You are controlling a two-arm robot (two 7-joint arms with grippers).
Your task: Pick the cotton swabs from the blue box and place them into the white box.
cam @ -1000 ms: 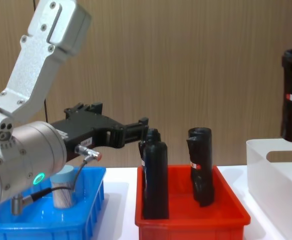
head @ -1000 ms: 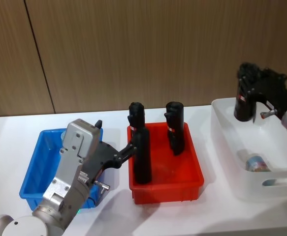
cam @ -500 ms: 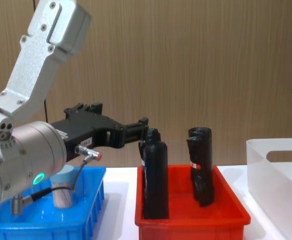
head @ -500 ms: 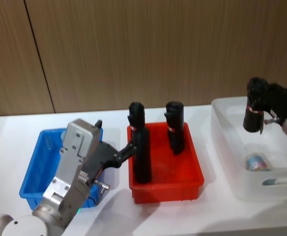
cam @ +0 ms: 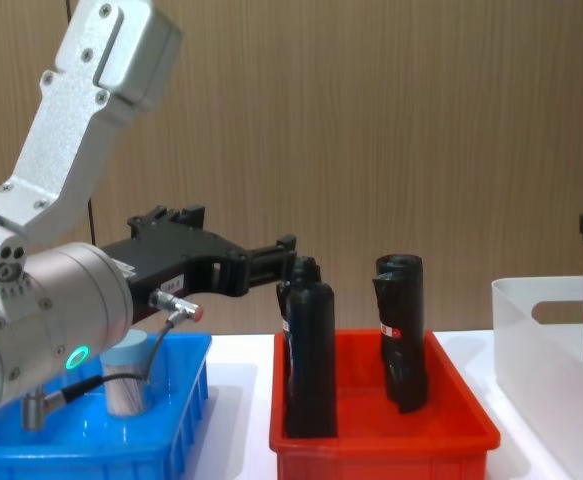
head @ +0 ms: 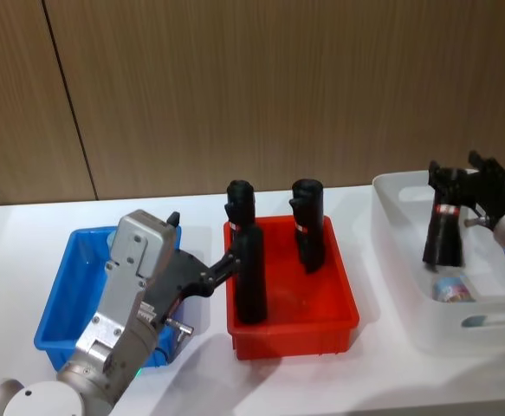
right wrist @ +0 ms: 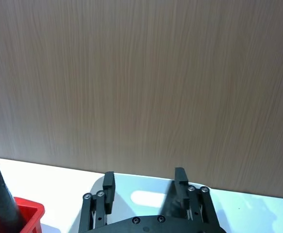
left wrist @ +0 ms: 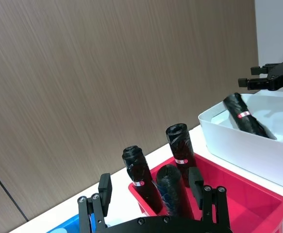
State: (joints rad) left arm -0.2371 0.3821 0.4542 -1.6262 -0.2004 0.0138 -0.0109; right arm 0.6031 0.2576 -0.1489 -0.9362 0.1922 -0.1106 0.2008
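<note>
Head view, we see our right hand [head: 467, 182] spread open at three o'clock, black roll [head: 443, 236] now dropped into the white box [head: 408, 286] beside a blue-lidded clear jar of cotton swabs [head: 450, 287], left hand [head: 231, 263] open, unmoved.

Looks like a robot test lab: plain white table [head: 9, 234], wood-panel wall [head: 235, 87], sorting bins [head: 291, 325] lined up by the gripper [head: 226, 264].

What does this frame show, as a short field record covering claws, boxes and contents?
left claw: open, tips near the red box
right claw: open, above the white box
blue box: holds a swab jar
white box: holds another swab jar and a leaning black roll
red box: three upright black rolls
</note>
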